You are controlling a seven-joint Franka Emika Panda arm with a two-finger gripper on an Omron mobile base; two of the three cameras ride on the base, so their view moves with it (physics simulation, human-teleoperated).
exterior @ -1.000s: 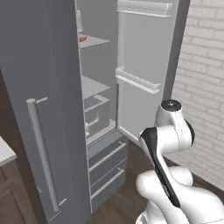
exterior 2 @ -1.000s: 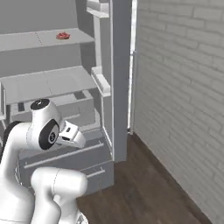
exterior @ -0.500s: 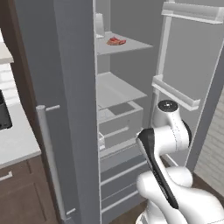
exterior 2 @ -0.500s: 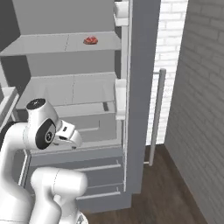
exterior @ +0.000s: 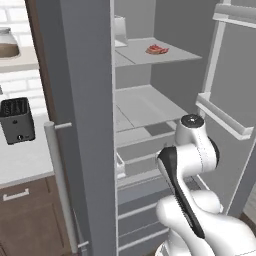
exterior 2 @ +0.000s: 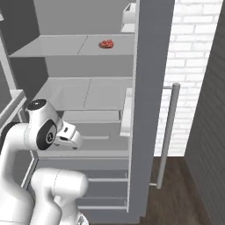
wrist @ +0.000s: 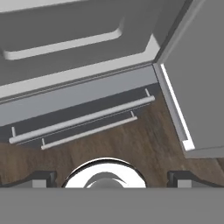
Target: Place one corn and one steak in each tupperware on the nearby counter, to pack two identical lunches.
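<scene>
Steak (exterior: 157, 49) is far off, on the upper fridge shelf (exterior: 165, 57). Near to far: fingers (wrist: 112, 178) spread wide w/ nothing between them, tips at the bottom corners of the hand view, pointing down at the wood floor (wrist: 144, 144) & bottom drawer's bar handle (wrist: 83, 119). Beyond, open fridge; steak lies flat (red, long axis too small to tell) mid-shelf, also in right base view (exterior 2: 106, 43). Toaster (exterior: 17, 120) sits on tabletop (exterior: 25, 160) at left.

I am in a home kitchen: before me stands an open grey fridge (exterior: 135, 105) with shelves, at the left a toaster (exterior: 17, 120) on a pale worktop (exterior: 22, 160) over brown cabinets (exterior: 30, 215), and a white brick wall (exterior 2: 189, 52).
</scene>
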